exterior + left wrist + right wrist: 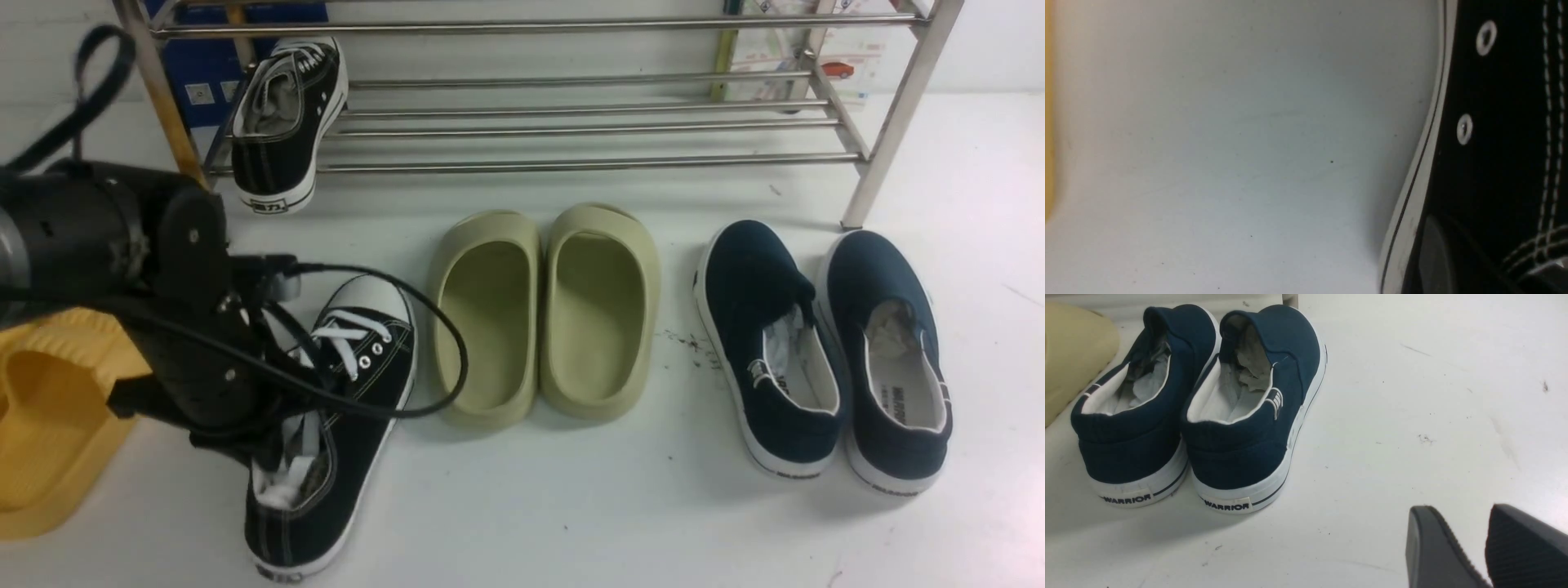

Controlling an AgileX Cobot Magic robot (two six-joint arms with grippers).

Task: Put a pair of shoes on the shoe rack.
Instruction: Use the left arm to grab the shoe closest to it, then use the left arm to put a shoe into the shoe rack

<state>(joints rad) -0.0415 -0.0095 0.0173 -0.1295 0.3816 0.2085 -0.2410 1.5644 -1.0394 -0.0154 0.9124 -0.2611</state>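
Left hand (273,429) on black sneaker (382,384), opening hidden

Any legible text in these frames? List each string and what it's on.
"WARRIOR": heel tab of the navy slip-on next to the olive slipper.
"WARRIOR": heel tab of the other navy slip-on.
Too blurred to read: heel label of the black sneaker on the shoe rack.
Too blurred to read: insole print in the other navy slip-on.
Too blurred to read: poster behind the rack.
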